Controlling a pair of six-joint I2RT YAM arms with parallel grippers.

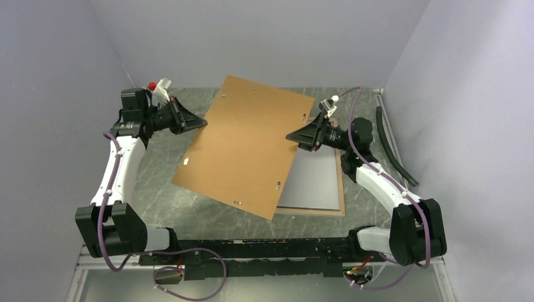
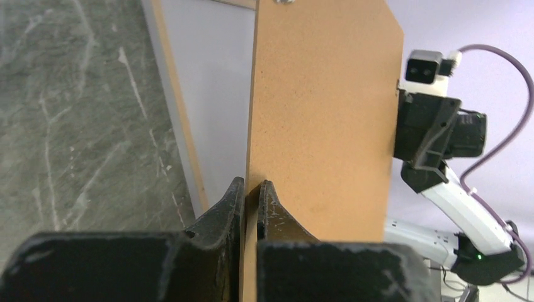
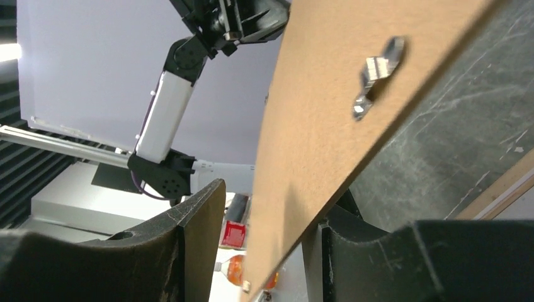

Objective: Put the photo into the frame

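Left claw (image 1: 200, 121): pressed together on the left long edge of the panel (image 1: 245, 145).
Right claw (image 1: 291, 136): spread; the panel's right long edge sits between its jaws, one jaw clear of it.
Panel: held tilted above the table (image 1: 157, 182), long axis far-to-near.
Frame (image 1: 342, 192): flat on the table, below the right claw, long axis far-to-near; right arm nearer.
Photo: not made out; the grey face inside the frame may be pane or print back.
Hidden: the frame's left part, under the panel.

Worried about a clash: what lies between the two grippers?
The brown backing board spans from the left gripper to the right gripper; the top view shows it.
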